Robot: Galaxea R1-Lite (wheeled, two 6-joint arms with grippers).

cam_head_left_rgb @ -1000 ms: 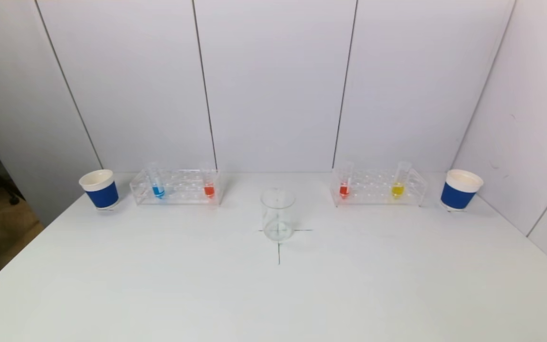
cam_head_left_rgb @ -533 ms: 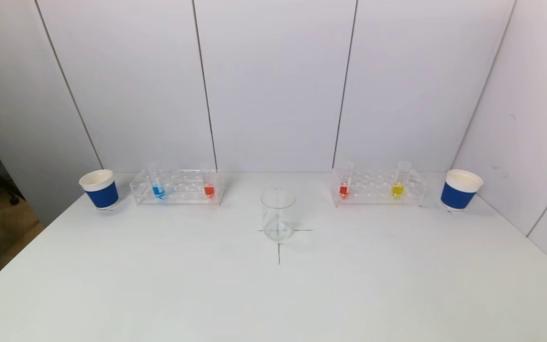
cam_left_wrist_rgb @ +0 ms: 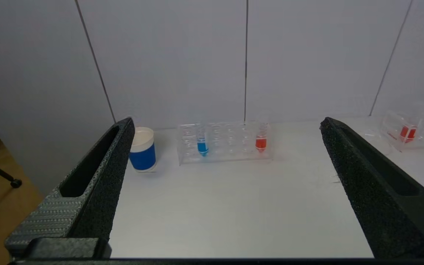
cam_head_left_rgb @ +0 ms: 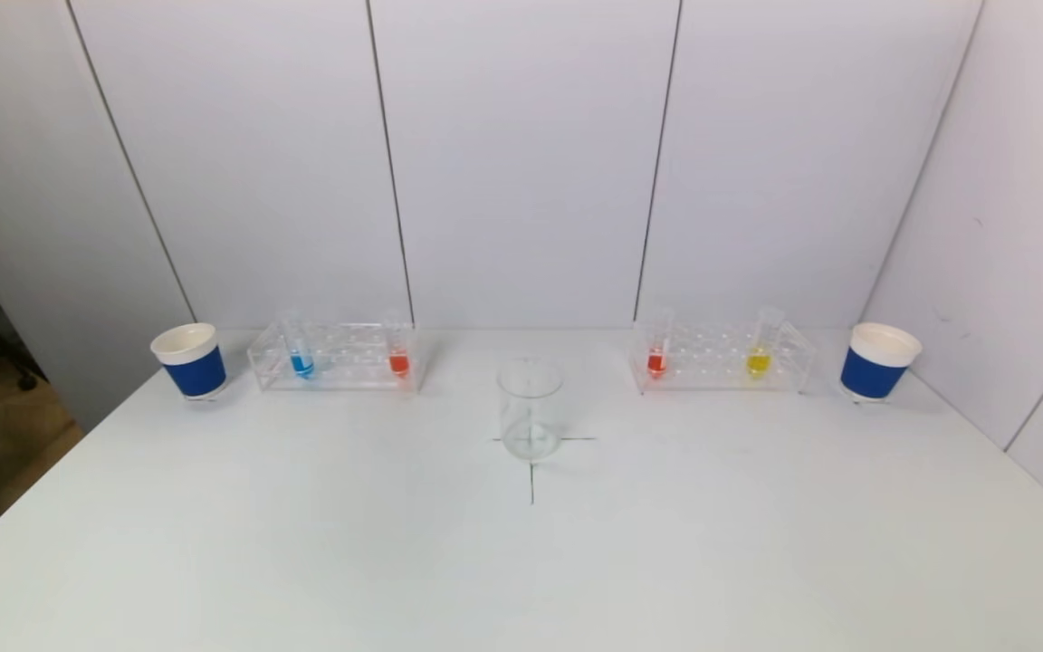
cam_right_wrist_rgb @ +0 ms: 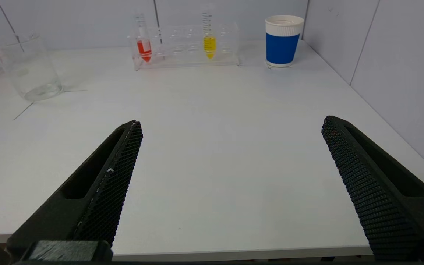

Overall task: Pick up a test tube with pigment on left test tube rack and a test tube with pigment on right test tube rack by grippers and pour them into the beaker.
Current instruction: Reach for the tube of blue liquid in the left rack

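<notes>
The left gripper hangs back at the near edge of the table, its two black fingers spread wide with nothing between them; it is out of the head view. Past its fingertips stands the left test tube rack, clear plastic, at the far side of the table by the wall. In the rack a tube with blue pigment stands upright toward the outer end and a tube with orange-red pigment stands upright toward the inner end, several holes apart. Just beside the rack's outer end sits a left paper cup, white with a blue band.

The right gripper likewise sits at the near edge, released, fingers wide apart and holding nothing. Ahead of it the right test tube rack carries a tube with red pigment at its inner end and a tube with yellow pigment further out, both upright. Fine graduation marks run up the yellow tube, too small to read. A right paper cup, also white and blue, stands near the rack's outer end.

The beaker stands upright between the two racks, nearer the robot than both, on a thin cross drawn on the table. It looks clear inside. Faint marks on its glass cannot be read. No brand or label is legible anywhere.
</notes>
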